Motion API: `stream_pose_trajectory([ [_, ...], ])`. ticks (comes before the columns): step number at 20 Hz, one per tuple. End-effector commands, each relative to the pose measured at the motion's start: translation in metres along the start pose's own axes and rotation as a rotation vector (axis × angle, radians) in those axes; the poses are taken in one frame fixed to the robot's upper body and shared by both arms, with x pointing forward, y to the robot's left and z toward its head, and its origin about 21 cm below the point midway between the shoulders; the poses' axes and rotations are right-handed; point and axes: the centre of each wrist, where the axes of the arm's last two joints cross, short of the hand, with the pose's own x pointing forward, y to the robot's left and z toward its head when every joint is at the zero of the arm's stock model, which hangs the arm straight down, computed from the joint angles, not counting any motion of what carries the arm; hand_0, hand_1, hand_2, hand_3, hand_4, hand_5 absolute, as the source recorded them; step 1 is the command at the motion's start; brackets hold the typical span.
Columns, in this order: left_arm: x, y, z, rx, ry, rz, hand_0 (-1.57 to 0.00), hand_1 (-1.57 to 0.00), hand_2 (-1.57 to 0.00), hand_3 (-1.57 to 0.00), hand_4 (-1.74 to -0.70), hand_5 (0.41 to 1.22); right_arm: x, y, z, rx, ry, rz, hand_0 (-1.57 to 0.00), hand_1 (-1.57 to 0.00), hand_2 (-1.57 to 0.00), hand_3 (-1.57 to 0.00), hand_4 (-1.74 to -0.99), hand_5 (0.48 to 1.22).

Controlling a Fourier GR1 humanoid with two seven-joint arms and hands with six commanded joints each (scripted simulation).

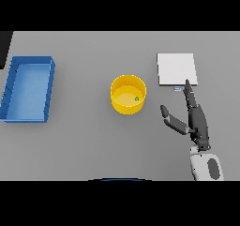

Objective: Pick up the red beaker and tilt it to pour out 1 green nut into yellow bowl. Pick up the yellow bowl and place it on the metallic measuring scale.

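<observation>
My right hand [199, 124] is over the table [84, 140], its fingers [190, 94] stretched straight and its thumb spread to the side, holding nothing; the fingertips reach up to the near edge of the scale [176, 69], the flat pale square at the far right. My left hand does not show. The yellow bowl [128, 94] stands upright near the middle of the table, to the left of my hand and apart from it, and one green nut [136, 98] lies inside it near its right wall. I see no red beaker anywhere, so I judge the pouring is done and the step in hand is lifting the bowl. A blue tray [28, 89] sits well off to the left and plays no part. The next move, as I judge it, calls for swinging my hand left to the bowl, closing fingers and thumb around its wall, then carrying it level to the scale so the nut stays in.
</observation>
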Motion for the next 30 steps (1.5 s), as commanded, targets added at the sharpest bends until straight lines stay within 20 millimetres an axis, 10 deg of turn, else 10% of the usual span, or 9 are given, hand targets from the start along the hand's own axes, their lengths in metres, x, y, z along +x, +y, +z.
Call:
stream_pose_trajectory([
  [1, -0.015, -0.006, 0.003, 0.012, 0.035, 0.074, -1.57, -1.57, -1.57, -1.43, -1.74, 1.221, 0.0, 0.001, 0.0, 0.006, -0.002, 0.0, 0.0, 0.0, 0.0, 0.0, -1.226, 0.587],
  [9, -0.09, -0.083, 0.051, 0.107, 0.402, 0.45, -1.57, -1.57, -1.57, -1.46, -1.74, 1.221, -0.003, -0.002, 0.002, 0.037, 0.0, 0.051, 0.0, 0.0, 0.0, 0.0, -1.212, 0.641],
  [19, -0.094, -0.163, 0.131, 0.064, 0.566, 0.579, -1.57, -1.57, -1.57, -1.51, -1.74, 1.221, 0.0, -0.003, 0.0, 0.053, -0.011, 0.064, 0.0, 0.0, 0.0, 0.0, -1.217, 0.666],
  [24, -0.091, -0.174, 0.143, 0.025, 0.609, 0.567, -1.57, -1.57, -1.57, -1.55, -1.74, 0.967, -0.004, 0.003, 0.006, 0.053, -0.002, 0.065, 0.0, 0.0, 0.0, 0.0, -1.205, 0.664],
  [26, -0.092, -0.179, 0.148, -0.041, 0.599, 0.532, -1.57, -1.57, -1.57, -1.5, -1.53, 0.865, -0.005, 0.001, 0.004, 0.042, -0.005, 0.07, 0.0, 0.0, 0.0, 0.0, -1.197, 0.664],
  [28, -0.093, -0.172, 0.151, -0.125, 0.562, 0.538, -1.46, -1.18, -1.19, -1.13, -1.23, 0.803, -0.004, 0.001, 0.004, 0.047, -0.01, 0.056, 0.0, 0.0, 0.0, 0.0, -1.188, 0.663],
  [30, -0.095, -0.168, 0.154, -0.222, 0.543, 0.537, -0.93, -0.76, -0.77, -0.72, -1.03, 0.758, -0.002, -0.003, 0.007, 0.043, -0.019, 0.063, 0.0, 0.0, 0.0, 0.0, -1.185, 0.665],
])
